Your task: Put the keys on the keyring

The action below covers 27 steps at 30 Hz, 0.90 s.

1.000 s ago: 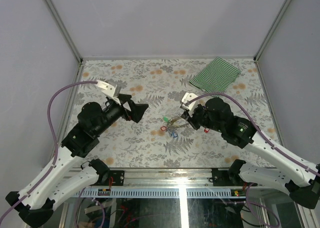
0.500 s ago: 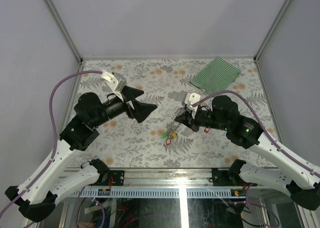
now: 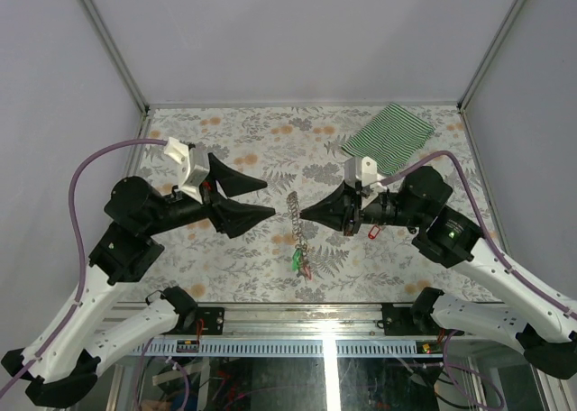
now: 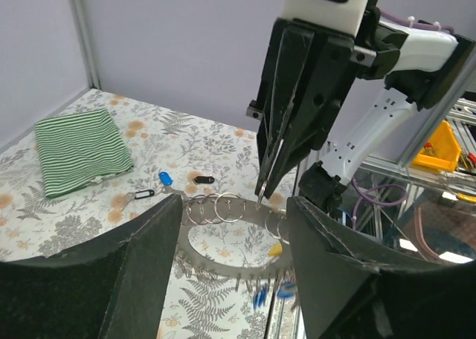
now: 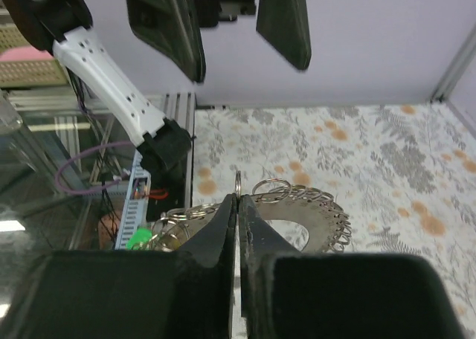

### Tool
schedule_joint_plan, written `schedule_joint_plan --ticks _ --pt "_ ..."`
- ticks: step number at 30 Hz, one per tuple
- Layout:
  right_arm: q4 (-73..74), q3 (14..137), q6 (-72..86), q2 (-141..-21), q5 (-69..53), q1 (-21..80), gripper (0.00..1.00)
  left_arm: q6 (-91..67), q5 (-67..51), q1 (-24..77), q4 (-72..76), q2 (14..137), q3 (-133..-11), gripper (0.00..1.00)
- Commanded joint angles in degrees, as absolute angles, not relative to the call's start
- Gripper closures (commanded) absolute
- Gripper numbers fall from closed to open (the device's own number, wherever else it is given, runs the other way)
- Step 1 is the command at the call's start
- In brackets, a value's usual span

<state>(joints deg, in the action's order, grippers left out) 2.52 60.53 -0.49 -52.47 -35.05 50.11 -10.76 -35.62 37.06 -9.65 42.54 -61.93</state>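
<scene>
Plainly the right tool (image 3: 311, 213) is shut on the keyring (image 3: 295, 214). It pinches the rim and holds the ring in the air above the middle of the bench (image 3: 225, 132), edge-on from above. A few keys (image 3: 299, 262) dangle from its near end.

The left tool (image 3: 270, 197) faces the ring from the left, jaws apart at a middling width, with the ring just beyond its tips. On the bench beyond the ring, seen from the left wrist, lie a blue key (image 4: 165, 178) and a black key (image 4: 203, 180), neither on the ring.

The step looks like a second grip or a handover to the left tool. To do it well, the left tool should close on a bare stretch of coil away from the right tool's pinch. It should meet the ring square to its plane, so the links do not twist out. The right tool should let go only once that grip is firm. The dangling keys may swing and snag.
</scene>
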Motion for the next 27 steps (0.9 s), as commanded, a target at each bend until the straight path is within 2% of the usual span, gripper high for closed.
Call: schedule_joint_plan --ticks 1,7,27 --pt "-13.74 61.23 5.93 -51.70 -39.00 50.45 1.00 -11.21 -40.26 37.27 -5.67 42.47 -63.34 0.42" --pt "-22.03 59.70 9.89 -52.14 -39.11 50.41 1.00 -13.59 -41.64 37.22 -2.81 42.58 -63.22 0.51" --pt "-25.49 60.67 12.83 -54.74 -36.75 50.47 1.00 -15.55 -42.54 37.27 2.06 41.07 -62.55 0.50"
